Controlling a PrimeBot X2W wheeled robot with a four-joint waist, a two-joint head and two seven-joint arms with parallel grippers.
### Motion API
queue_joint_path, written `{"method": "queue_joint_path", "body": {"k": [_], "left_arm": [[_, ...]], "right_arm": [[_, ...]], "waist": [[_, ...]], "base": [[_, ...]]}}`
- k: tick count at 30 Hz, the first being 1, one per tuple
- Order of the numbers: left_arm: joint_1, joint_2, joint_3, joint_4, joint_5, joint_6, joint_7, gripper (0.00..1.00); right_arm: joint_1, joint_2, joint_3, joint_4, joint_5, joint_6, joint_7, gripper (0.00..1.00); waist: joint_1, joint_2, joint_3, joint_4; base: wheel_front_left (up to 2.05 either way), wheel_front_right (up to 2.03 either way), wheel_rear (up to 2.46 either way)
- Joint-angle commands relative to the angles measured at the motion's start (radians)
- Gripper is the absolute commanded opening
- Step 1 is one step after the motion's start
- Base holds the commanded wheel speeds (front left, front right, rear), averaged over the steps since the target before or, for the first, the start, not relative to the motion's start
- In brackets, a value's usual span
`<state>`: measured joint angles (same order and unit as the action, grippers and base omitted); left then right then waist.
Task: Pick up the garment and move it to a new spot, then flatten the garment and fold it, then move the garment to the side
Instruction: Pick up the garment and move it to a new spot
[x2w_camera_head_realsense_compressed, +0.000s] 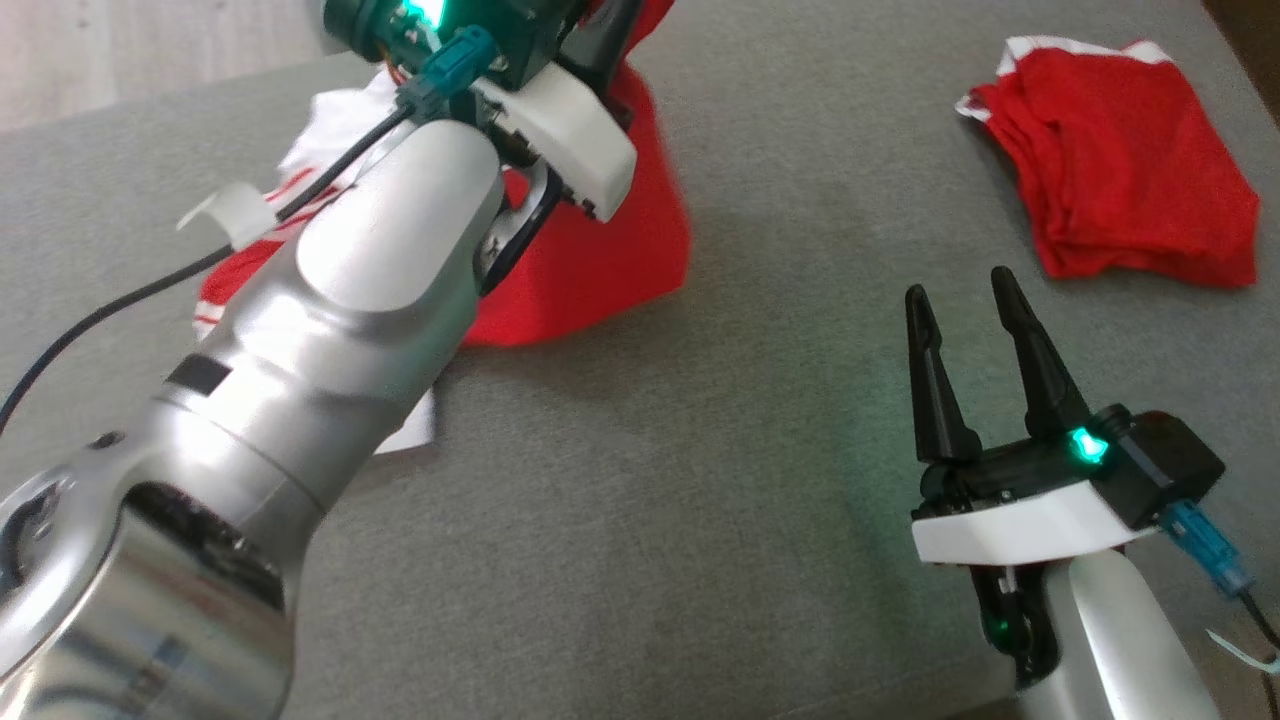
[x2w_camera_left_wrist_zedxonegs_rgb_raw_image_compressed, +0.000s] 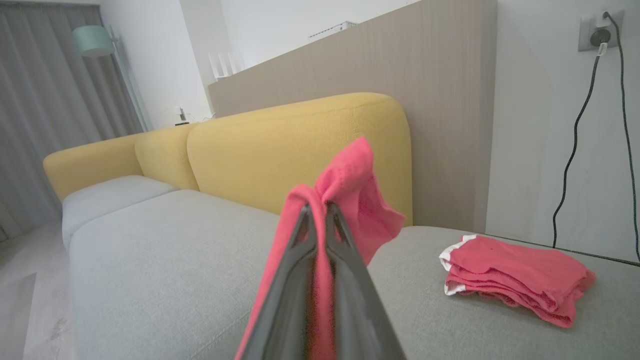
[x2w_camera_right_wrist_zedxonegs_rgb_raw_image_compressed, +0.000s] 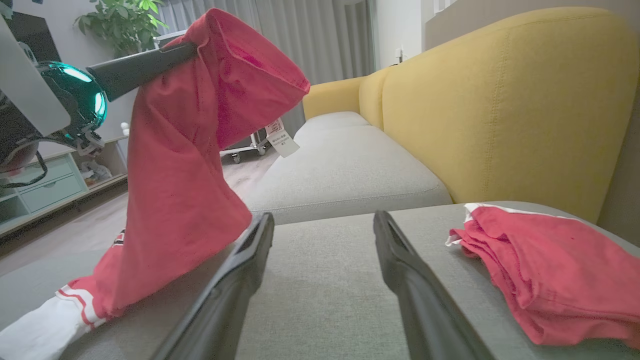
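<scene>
I find the left gripper (x2w_camera_left_wrist_zedxonegs_rgb_raw_image_compressed: 316, 205) clenched on the garment (x2w_camera_right_wrist_zedxonegs_rgb_raw_image_compressed: 185, 175), which hangs lengthwise from that pinch down to the sofa (x2w_camera_right_wrist_zedxonegs_rgb_raw_image_compressed: 340, 170), lower end resting left of my spread, empty right gripper (x2w_camera_head_realsense_compressed: 960, 285).

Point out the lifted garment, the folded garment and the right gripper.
lifted garment (x2w_camera_right_wrist_zedxonegs_rgb_raw_image_compressed: 185, 165): right wrist view, hanging middle
folded garment (x2w_camera_head_realsense_compressed: 1120, 170): head view, top layer
right gripper (x2w_camera_head_realsense_compressed: 958, 283): head view, between its fingertips

Grey sofa seat (x2w_camera_head_realsense_compressed: 700, 450) with yellow backrest (x2w_camera_left_wrist_zedxonegs_rgb_raw_image_compressed: 300, 145); behind the sofa, a beige panel (x2w_camera_left_wrist_zedxonegs_rgb_raw_image_compressed: 400, 60); right of the sofa, black cable (x2w_camera_left_wrist_zedxonegs_rgb_raw_image_compressed: 574, 147) hanging from wall socket (x2w_camera_left_wrist_zedxonegs_rgb_raw_image_compressed: 597, 32).
</scene>
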<state>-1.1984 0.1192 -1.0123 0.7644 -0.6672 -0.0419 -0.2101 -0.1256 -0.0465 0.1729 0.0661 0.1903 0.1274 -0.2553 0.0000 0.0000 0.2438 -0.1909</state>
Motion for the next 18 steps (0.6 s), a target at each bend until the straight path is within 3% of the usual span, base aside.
{"method": "queue_joint_path", "body": {"k": [1, 2, 7, 12, 18], "left_arm": [[-0.069, 0.008, 0.037, 0.004, 0.013, 0.013, -0.016, 0.37], [-0.067, -0.001, 0.039, 0.023, 0.011, 0.015, -0.021, 1.00], [-0.049, -0.019, 0.031, 0.103, 0.019, 0.004, -0.040, 1.00], [-0.001, 0.010, 0.053, 0.125, 0.028, -0.002, -0.050, 1.00], [0.160, 0.094, 0.195, -0.027, 0.044, 0.037, -0.051, 1.00]], "right_arm": [[-0.032, -0.004, 0.024, -0.034, 0.009, 0.003, -0.006, 1.00], [-0.032, -0.004, 0.026, -0.033, 0.011, 0.003, -0.006, 1.00], [-0.026, -0.004, 0.020, -0.025, 0.016, 0.003, -0.006, 1.00], [-0.016, -0.004, 0.003, -0.022, -0.006, 0.003, -0.006, 1.00], [0.010, -0.004, -0.044, -0.016, -0.064, 0.003, -0.006, 1.00]], "waist": [[0.0000, 0.0000, 0.011, -0.020], [0.0000, 0.0000, 0.011, -0.025], [0.0000, 0.0000, 0.000, -0.023], [0.0000, 0.0000, -0.035, 0.028], [0.0000, 0.0000, -0.110, 0.123]], "base": [[0.00, 0.00, 0.00], [0.00, 0.00, 0.00], [0.00, 0.00, 0.00], [0.00, 0.00, 0.00], [0.00, 0.00, 0.00]]}}
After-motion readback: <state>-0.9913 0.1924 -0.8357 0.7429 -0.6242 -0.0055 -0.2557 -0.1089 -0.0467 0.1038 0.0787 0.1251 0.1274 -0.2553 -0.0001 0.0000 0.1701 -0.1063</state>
